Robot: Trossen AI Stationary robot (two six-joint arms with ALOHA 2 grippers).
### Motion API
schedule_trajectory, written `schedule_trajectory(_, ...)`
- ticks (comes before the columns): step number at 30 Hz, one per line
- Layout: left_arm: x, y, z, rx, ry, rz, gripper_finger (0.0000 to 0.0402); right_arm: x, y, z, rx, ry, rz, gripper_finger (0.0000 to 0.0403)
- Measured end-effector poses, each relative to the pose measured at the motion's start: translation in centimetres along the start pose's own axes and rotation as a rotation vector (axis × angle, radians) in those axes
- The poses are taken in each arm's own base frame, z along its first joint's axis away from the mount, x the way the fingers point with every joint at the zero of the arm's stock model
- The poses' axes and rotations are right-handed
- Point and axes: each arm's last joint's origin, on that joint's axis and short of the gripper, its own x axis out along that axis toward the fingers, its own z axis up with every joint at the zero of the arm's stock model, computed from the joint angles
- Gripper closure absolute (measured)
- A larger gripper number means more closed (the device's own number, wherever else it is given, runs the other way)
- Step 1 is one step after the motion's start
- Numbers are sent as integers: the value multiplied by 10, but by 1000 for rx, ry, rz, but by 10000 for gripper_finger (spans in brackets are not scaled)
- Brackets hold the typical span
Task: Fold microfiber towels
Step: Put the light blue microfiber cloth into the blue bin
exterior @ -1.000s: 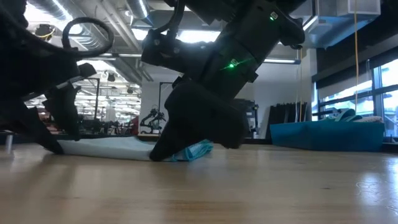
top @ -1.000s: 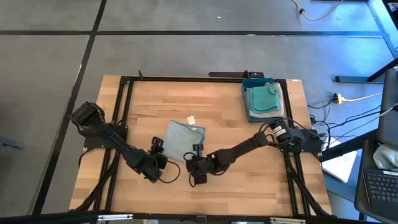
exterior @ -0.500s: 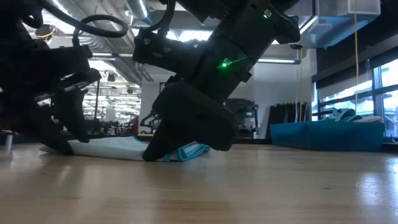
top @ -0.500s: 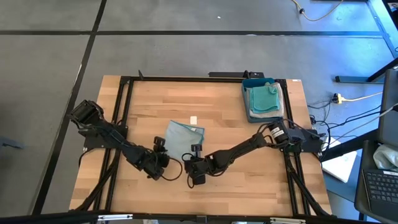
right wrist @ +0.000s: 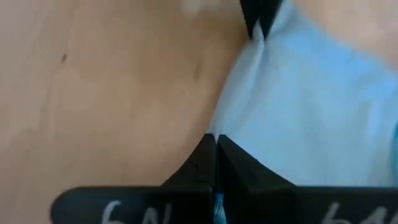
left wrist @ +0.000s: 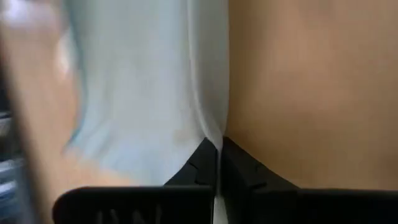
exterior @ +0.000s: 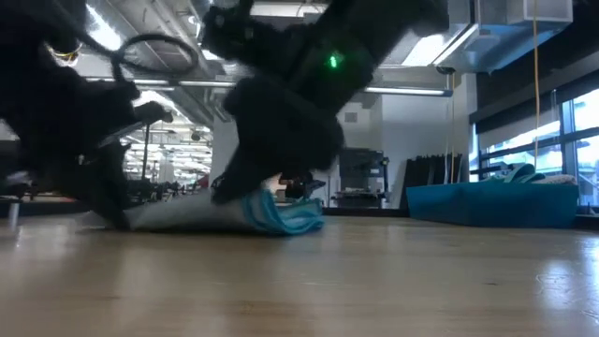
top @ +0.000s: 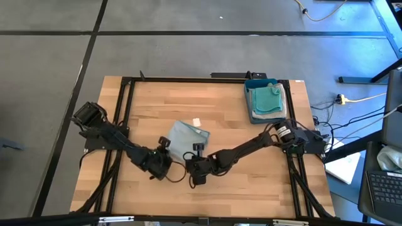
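From above, we see a pale towel (top: 186,139) at the centre of the wooden surface (top: 220,116), with more towels stacked in a blue tray (top: 250,100) at upper right. In the wrist views, the left claw (left wrist: 216,149) and right claw (right wrist: 214,142) each sit clenched on the towel's edge.

I find almost nothing to read. On the dark housing of my right wrist (right wrist: 205,202), just below my own fingers, pale marks show that could be a "6" and part of another character, blurred beyond certainty. The small white tag (top: 196,122) on the pale cloth carries nothing legible.
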Motion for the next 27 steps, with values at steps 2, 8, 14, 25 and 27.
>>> schedule_trajectory(2,-1,13,9,15,4,45,400,-10,-6,6,20,-10,-41,397)
schedule_trajectory(8,11,47,33,25,-86,10,401,-50,-25,17,57,9,-152,397)
schedule_trajectory(14,26,97,41,38,-201,86,401,-88,-46,8,103,144,-295,397)
schedule_trajectory(25,43,219,52,2,-571,135,401,-106,-82,-16,136,349,-490,396)
schedule_trajectory(27,51,231,58,29,-587,143,401,-107,-90,-21,161,389,-537,396)
